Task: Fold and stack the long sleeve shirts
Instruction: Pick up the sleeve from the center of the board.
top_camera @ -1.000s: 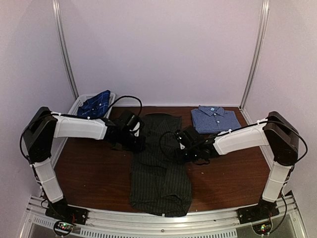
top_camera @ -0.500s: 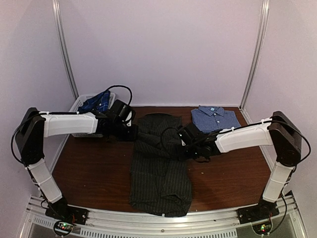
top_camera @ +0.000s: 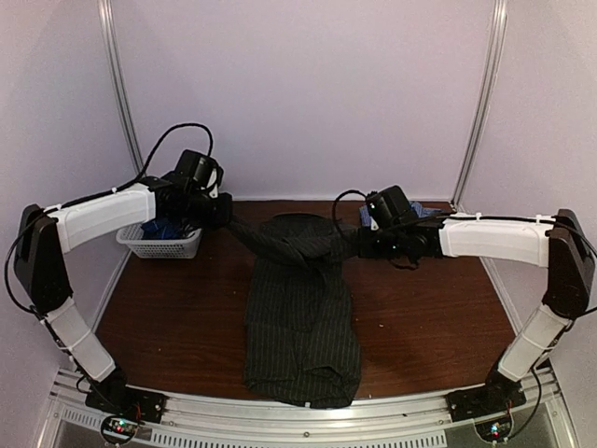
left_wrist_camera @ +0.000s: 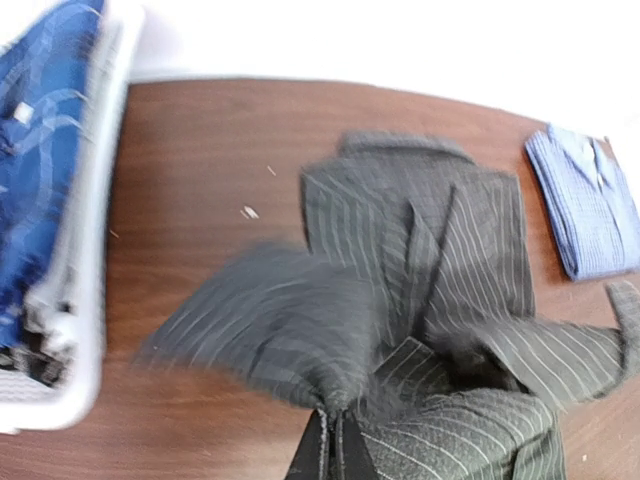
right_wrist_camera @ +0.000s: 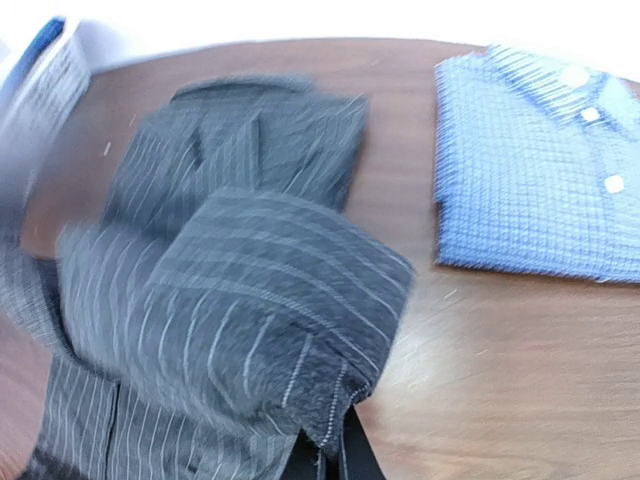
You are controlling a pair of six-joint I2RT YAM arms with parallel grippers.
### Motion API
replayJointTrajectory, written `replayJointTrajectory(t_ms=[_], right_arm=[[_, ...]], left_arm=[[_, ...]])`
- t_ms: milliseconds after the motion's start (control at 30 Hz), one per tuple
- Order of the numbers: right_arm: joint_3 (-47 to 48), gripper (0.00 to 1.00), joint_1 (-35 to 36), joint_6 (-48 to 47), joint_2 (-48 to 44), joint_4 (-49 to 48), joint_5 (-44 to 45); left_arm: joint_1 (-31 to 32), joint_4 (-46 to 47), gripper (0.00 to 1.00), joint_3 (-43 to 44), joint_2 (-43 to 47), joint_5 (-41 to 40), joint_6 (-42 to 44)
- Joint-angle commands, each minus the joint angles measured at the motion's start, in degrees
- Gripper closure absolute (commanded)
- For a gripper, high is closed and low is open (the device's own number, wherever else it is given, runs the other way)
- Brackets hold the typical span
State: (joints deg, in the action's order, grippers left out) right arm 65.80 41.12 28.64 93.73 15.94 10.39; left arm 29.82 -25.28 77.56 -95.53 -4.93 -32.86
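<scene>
The fold of the charcoal-black pinstriped cloth shirt [top_camera: 303,317], which lies down the middle of the brown wooden counter [top_camera: 168,327], is in hand. The left end effector [left_wrist_camera: 330,452] and right end effector [right_wrist_camera: 336,455] are each pinched tight on raised fabric near the far edge. Next, I judge, both should lift it high and pull it apart toward their own sides.
</scene>
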Motion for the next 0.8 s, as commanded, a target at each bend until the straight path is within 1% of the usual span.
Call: replayJointTrajectory(t_ms=[0,100,200,267,400,467,533,633,700,767], right_arm=[[3.3,1.0,-5.8,-1.7,-2.8,0.9,1.7],[6.2,1.0,-10.4,-2.9,-2.4,-0.2,0.5],[9.2,1.0,-15.3,-3.0,-0.6,-1.3,-0.9],[11.5,1.0,-17.7,-2.9,0.9,-1.9,-1.5],[15.3,1.0,-22.0,-1.9,3.6,-2.0,-1.5],[16.8,1.0,-23.9,-1.6,4.4,-1.7,-0.9],[18.2,1.0,-25.6,-1.4,4.9,-1.2,-0.8],[18.4,1.0,-28.1,-1.0,5.0,-2.1,-1.1],[19.4,1.0,-30.5,-0.5,5.1,-1.8,-2.2],[21.7,1.0,-32.5,-0.2,5.1,0.9,-2.1]], left_arm=[[-3.8,0.1,1.0,3.8,2.6,-2.8,3.1],[-6.8,2.4,1.0,5.7,2.6,-2.0,5.5],[-9.3,3.7,1.0,9.2,1.0,-2.9,8.0],[-11.7,4.1,1.0,12.3,-0.5,-1.2,8.1],[-16.6,5.8,1.0,15.5,-2.3,1.2,7.9],[-17.8,7.1,1.0,15.6,-2.4,0.3,8.7],[-19.1,7.6,1.0,16.0,-3.3,1.8,7.6],[-20.2,9.6,1.0,16.6,-4.0,0.0,7.4],[-21.3,9.1,1.0,19.0,-5.4,-0.4,6.4],[-22.2,7.4,1.0,22.5,-6.8,-1.3,4.0]])
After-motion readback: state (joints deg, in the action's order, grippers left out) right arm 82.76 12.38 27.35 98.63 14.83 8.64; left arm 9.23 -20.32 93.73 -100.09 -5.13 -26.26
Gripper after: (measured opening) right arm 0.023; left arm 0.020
